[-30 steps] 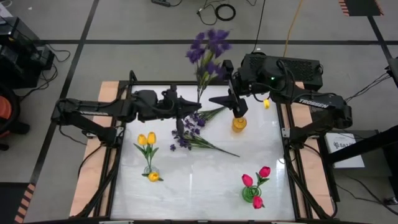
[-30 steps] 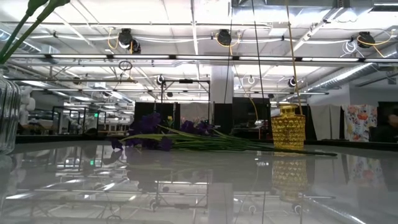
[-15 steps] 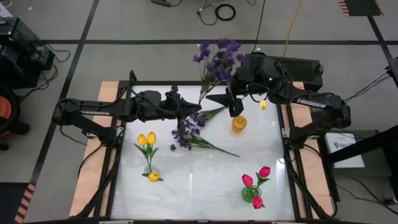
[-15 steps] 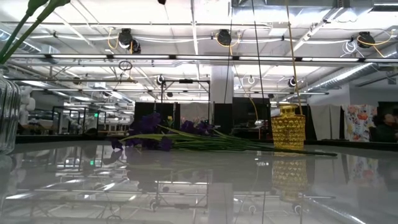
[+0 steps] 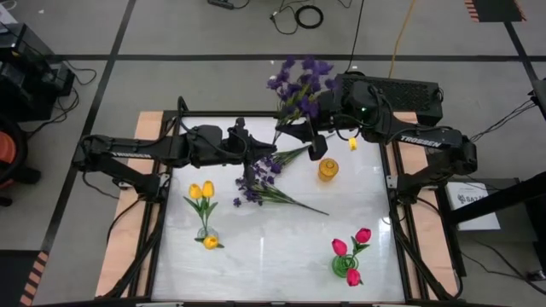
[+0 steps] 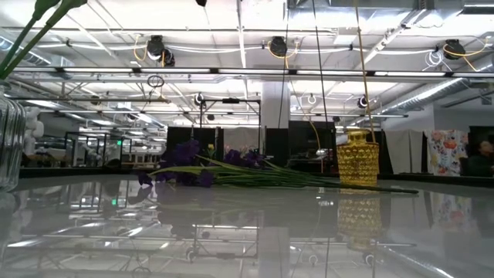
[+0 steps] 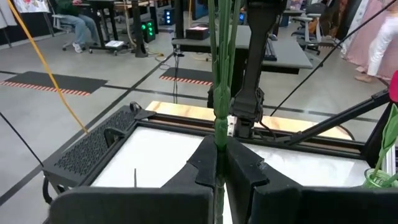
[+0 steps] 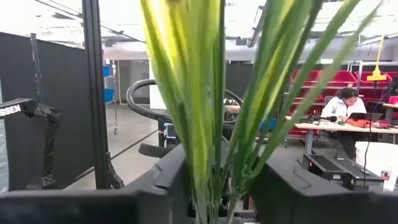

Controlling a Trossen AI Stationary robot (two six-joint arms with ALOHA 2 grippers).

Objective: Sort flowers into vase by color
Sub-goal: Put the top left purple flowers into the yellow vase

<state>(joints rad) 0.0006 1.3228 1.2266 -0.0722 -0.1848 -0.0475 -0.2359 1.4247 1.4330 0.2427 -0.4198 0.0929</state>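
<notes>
Right gripper (image 5: 314,143) at 12 o'clock on the table (image 5: 281,239), closing on the stems of a purple sprig (image 5: 300,83); the right wrist view shows green blades loose between its fingers. Blossoms overhang the far edge, probably to stand the stems up over the amber vase (image 5: 328,169), just at 5 o'clock of the gripper.

Left gripper (image 5: 260,153) near 11 o'clock, clamped on a green stem (image 7: 219,74), likely steadying it as a handover. Both grippers share one sprig.

More purple sprigs (image 5: 260,183) lie loose mid-table. Yellow tulips (image 5: 202,193) are potted at 8 o'clock, red tulips (image 5: 351,243) at 5 o'clock.

Hidden: the low view shows neither gripper. The vase mouth is hard to make out.
</notes>
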